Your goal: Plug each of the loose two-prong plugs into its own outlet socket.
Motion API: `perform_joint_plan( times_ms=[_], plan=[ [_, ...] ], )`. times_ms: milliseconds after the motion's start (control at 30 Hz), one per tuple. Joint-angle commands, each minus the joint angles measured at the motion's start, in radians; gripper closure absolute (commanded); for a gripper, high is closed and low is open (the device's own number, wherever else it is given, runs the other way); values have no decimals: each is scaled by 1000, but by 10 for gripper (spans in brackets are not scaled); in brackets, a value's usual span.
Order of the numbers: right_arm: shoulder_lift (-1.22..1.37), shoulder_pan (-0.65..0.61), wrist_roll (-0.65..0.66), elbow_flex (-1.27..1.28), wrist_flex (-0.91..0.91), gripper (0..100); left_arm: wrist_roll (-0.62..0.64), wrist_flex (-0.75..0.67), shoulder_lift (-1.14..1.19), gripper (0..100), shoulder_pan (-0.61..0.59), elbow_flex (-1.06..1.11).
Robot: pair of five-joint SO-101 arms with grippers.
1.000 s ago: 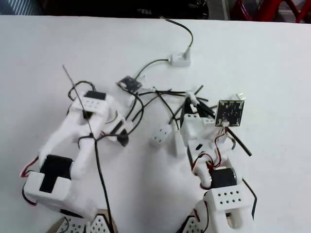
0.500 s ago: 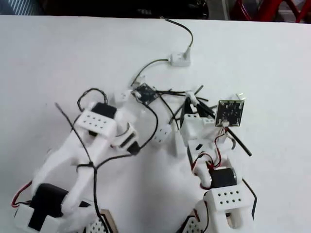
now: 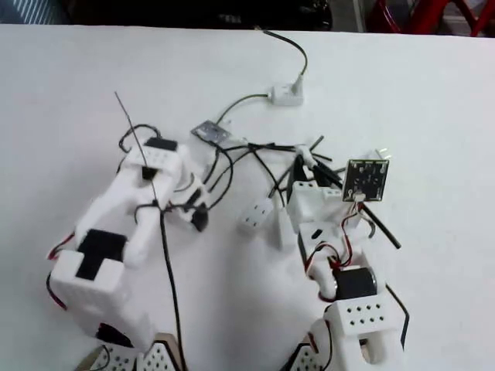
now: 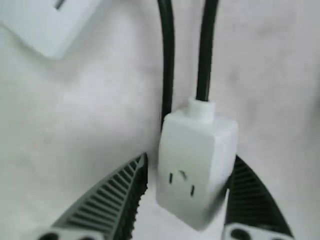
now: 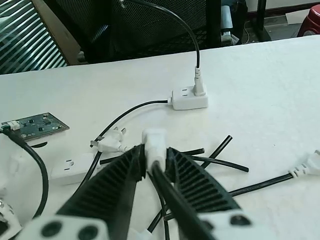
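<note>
In the left wrist view my left gripper [image 4: 189, 159] is open, its ribbed fingers [image 4: 115, 200] standing on either side of a white outlet socket [image 4: 195, 165] on a black cable. My left arm [image 3: 147, 178] is at the table's left. My right gripper [image 5: 154, 150] is shut on a white two-prong plug [image 5: 152, 140] with a black cord; from above that right gripper [image 3: 303, 162] sits near the middle. Another loose white plug [image 5: 107, 145] lies beyond it, beside a white socket [image 5: 75, 167]. A third plug [image 5: 310, 162] lies at the right.
A far socket [image 3: 286, 94] has a plug in it, with a black cord running off the table's back edge. Another white socket [image 3: 255, 212] lies between the arms. Black cables [image 3: 263, 154] tangle across the middle. The left arm's camera board [image 3: 209, 131] hangs over them.
The left arm swung right toward the middle half a second ago and has come back left to about where it was. The right arm has stayed still.
</note>
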Motion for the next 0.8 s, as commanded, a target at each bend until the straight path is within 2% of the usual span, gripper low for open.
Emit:
perform_joint_plan(
  times_ms=[0,400,567,767],
  plan=[
    [-8,4,-3,-8,-19,981,-6,25,19,802,-18,-89],
    [-8,4,-3,-8,-19,981,-6,52,-56,979,-8,-86],
    [-8,4,-3,-8,-19,981,-6,150,-222,980,30,-64],
    [-8,4,-3,-8,-19,981,3,155,-429,980,154,103]
  ],
)
